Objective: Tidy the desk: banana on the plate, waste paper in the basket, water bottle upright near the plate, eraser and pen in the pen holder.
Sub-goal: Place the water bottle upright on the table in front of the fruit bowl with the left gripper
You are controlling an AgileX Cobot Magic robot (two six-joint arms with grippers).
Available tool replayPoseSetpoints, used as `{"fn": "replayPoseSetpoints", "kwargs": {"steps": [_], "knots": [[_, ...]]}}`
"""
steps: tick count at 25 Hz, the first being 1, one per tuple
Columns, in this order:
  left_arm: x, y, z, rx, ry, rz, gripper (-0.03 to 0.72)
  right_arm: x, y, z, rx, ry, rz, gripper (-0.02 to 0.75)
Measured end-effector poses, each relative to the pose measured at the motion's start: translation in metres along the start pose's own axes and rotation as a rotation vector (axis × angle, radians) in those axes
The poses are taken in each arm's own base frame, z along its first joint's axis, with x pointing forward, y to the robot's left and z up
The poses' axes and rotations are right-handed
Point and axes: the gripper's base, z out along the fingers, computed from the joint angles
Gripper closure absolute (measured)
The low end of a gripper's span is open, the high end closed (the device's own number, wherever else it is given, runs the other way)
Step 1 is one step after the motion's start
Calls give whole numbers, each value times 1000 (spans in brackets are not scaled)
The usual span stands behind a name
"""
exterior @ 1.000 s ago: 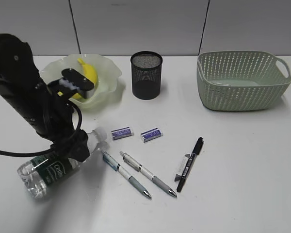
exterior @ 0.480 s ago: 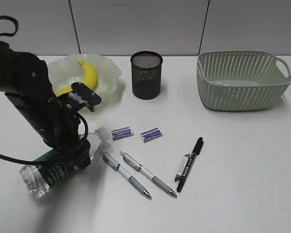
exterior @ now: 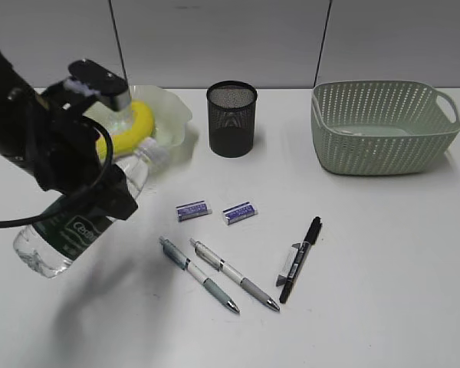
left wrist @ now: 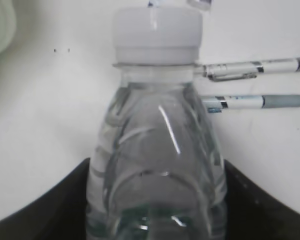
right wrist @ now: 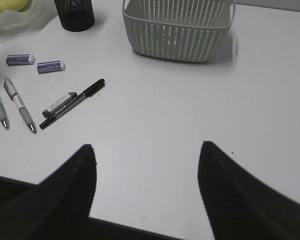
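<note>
Left of frame, left gripper (exterior: pixel 88 201) clamps bottle (exterior: pixel 77 218) mid-body, tilted, off the desk (exterior: pixel 368 307), cap toward plate (exterior: pixel 172 123). Right gripper (right wrist: pixel 145 172) spread, holding nothing.

Spread jaws over desk (right wrist: pixel 190 125) (basket (right wrist: pixel 178 30) beyond)

Wide bare white bench (exterior: pixel 383 253) is lying open right of the black marker pen (exterior: pixel 299 261). Two silver click pens (exterior: pixel 215 274) and two small purple-labelled erasers (exterior: pixel 215 211) are cluttering the middle; the black mesh cylindrical cup (exterior: pixel 231 119) and sage green perforated basket (exterior: pixel 383 126) are lining the back.
</note>
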Motion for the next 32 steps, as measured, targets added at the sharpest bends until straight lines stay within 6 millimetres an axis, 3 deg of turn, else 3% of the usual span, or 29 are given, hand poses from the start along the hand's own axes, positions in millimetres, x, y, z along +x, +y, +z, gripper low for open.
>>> {"fn": "replayPoseSetpoints", "kwargs": {"steps": [3,9,15,19,26,32], "knots": [[5,-1,-25,-26,-100,-34,183,0,0,0,0,0,0,234],[26,-7,-49,-79,-311,-119,183,0,0,0,0,-1,0,234],[73,-10,-61,-204,-635,-341,183,0,0,0,0,-1,0,234],[93,-5,-66,-289,-789,-493,183,0,0,0,0,-1,0,234],[90,4,-73,-356,-1009,-544,183,0,0,0,0,-1,0,234],[71,8,-67,-407,-1204,-384,183,0,0,0,0,-1,0,234]]}}
